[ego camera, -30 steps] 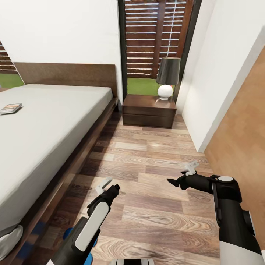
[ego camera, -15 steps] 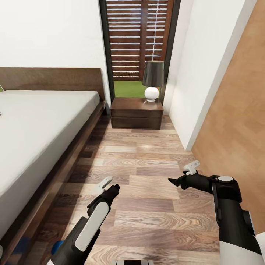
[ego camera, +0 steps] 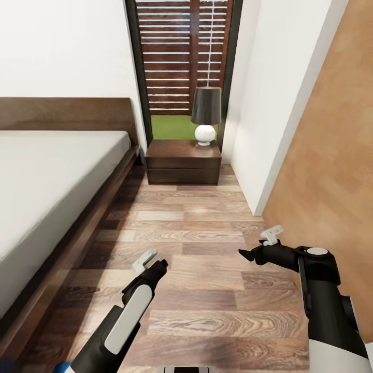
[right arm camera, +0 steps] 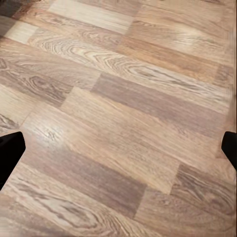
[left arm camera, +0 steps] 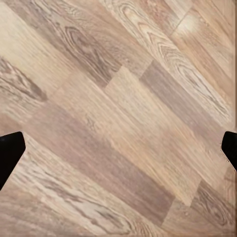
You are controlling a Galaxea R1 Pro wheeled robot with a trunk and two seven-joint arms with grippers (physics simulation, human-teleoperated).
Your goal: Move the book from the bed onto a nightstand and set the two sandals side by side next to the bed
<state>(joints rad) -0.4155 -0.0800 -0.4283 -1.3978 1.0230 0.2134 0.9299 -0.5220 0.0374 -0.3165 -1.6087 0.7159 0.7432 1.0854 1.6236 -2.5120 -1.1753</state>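
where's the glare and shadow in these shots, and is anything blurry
Head view: a dark shadow lies on the floor along the bed frame, and the nightstand top has a soft sheen under the lamp. Right wrist view: a pale glare patch on the planks near the lower left. Left wrist view: wood grain with a pale glare patch near the upper right, slightly soft, with no clear shadow.

The head camera looks forward and down along the bed (ego camera: 57, 171); both wrist cameras face the same plank floor (left arm camera: 118, 118) closely.

Head view swung right, book gone off frame, nightstand (ego camera: 182, 161) shifted leftward, apparently closer
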